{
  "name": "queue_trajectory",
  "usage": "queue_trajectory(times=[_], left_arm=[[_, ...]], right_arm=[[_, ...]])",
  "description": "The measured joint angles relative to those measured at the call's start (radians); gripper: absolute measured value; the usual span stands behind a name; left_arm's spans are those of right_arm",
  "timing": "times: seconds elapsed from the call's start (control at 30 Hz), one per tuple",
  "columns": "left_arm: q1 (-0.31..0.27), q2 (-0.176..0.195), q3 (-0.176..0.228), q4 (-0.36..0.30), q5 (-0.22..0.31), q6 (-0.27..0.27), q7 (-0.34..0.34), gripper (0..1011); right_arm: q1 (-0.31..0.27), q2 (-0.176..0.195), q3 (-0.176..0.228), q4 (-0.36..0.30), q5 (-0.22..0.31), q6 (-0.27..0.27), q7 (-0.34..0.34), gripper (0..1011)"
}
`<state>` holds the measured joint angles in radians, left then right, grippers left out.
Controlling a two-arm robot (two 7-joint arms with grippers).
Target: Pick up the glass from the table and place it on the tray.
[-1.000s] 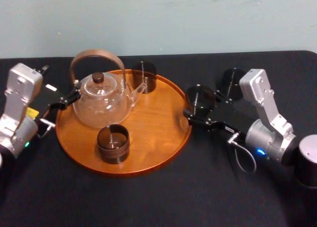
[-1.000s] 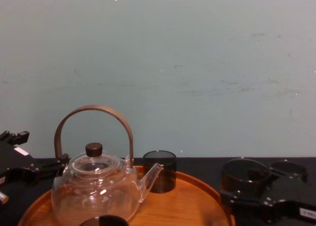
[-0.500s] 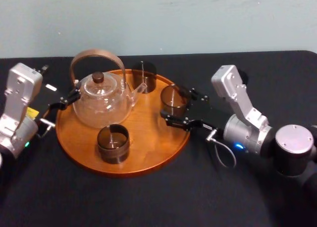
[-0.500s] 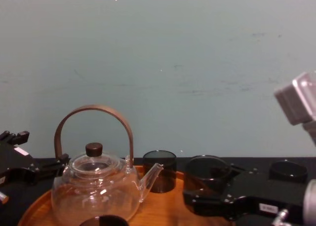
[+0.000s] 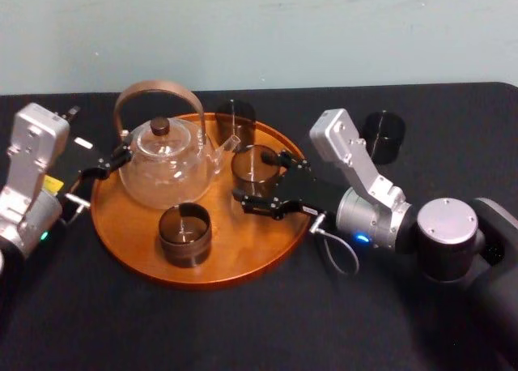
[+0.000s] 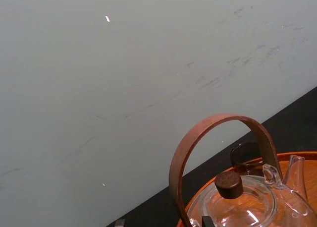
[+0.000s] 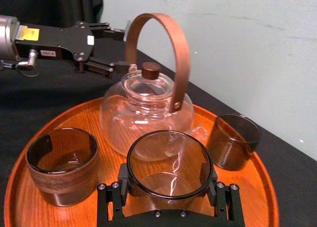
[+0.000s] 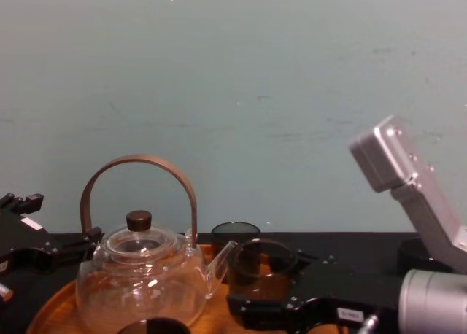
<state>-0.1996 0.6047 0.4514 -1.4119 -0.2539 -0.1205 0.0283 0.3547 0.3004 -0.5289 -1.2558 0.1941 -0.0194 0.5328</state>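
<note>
Left end effector (image 5: 116,162): fingers spread, holding nothing, at the left rim of the large round orange-brown wooden tray (image 5: 243,253), beside the clear glass teapot (image 5: 166,172).
Tray room: bare wood front-right, between the front smoked-glass tumbler (image 5: 184,235) and the rim.
Task glass: dark smoked cylindrical glass (image 5: 255,164), over the tray's right half, inside the rim, just beside the teapot's spout.
Right end effector (image 5: 263,182): clamped around that glass.
Black matte bench (image 5: 243,330): open along the front; another dark glass (image 5: 382,136) stands far right.
</note>
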Motion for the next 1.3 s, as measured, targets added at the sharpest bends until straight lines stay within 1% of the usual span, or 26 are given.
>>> queue_trajectory(times=[0.13, 0.57, 0.87, 1.3], left_arm=[[0.000, 0.000, 0.000, 0.000, 0.000, 0.000, 0.000, 1010], [0.000, 0.000, 0.000, 0.000, 0.000, 0.000, 0.000, 1010], [0.000, 0.000, 0.000, 0.000, 0.000, 0.000, 0.000, 1009], [0.000, 0.000, 0.000, 0.000, 0.000, 0.000, 0.000, 1009]], right_arm=[[0.006, -0.009, -0.013, 0.009, 0.000, -0.002, 0.005, 903], [-0.004, -0.015, -0.039, 0.019, 0.008, -0.011, 0.019, 903], [-0.015, -0.015, -0.046, 0.030, 0.017, -0.019, 0.023, 903], [-0.015, -0.024, -0.054, 0.064, 0.022, -0.031, 0.029, 903]])
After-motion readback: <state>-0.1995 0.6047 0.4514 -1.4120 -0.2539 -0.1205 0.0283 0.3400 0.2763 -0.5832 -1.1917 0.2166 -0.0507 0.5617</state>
